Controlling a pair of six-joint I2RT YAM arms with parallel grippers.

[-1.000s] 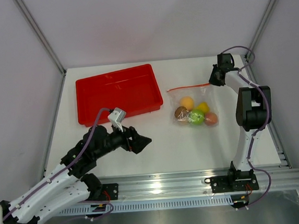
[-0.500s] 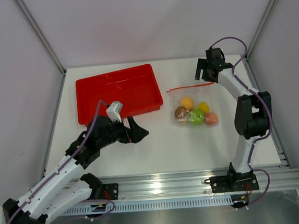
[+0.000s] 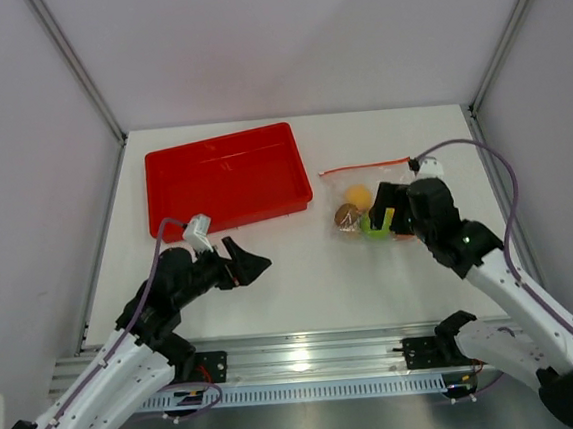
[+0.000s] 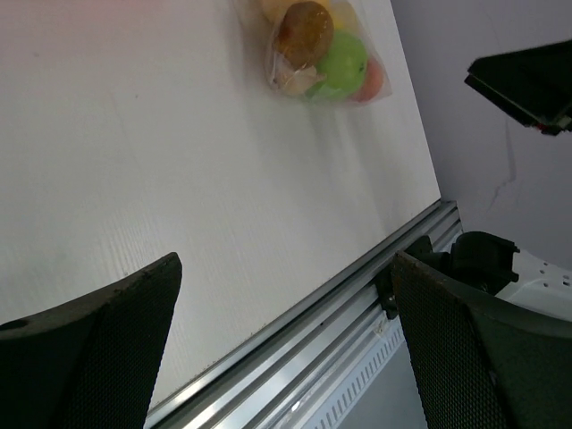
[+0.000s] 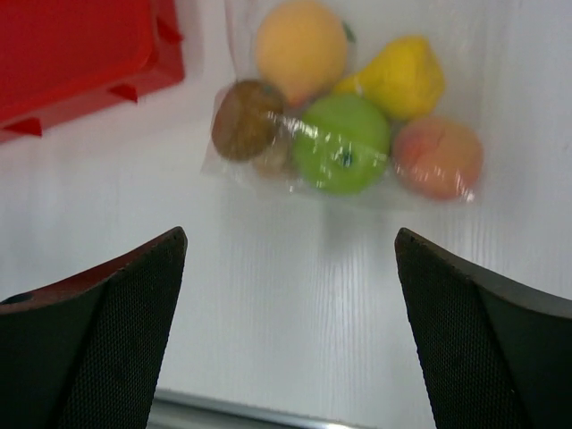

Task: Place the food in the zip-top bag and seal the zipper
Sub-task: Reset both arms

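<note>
The right pincer [image 5: 288, 241] hangs released, holding nothing, over the table [image 5: 268, 349]. Dropping straight down risks landing on round fruit, which could roll and drag the zip-top bag [image 3: 349, 181] askew. All the food lies inside it, just beyond the spread fingertips: the brownish piece [image 5: 246, 107], green apple [image 5: 343, 143] and red-pink fruit [image 5: 438, 156] nearest, the peach [image 5: 301, 49] and yellow piece [image 5: 404, 79] behind. Farthest is the zipper [image 3: 363, 167], past the fruit. Whether it is pressed shut along its length cannot be told, and a gap would let fruit spill. The left pincer [image 4: 286, 264], also released and empty, has the bag well ahead of it
</note>
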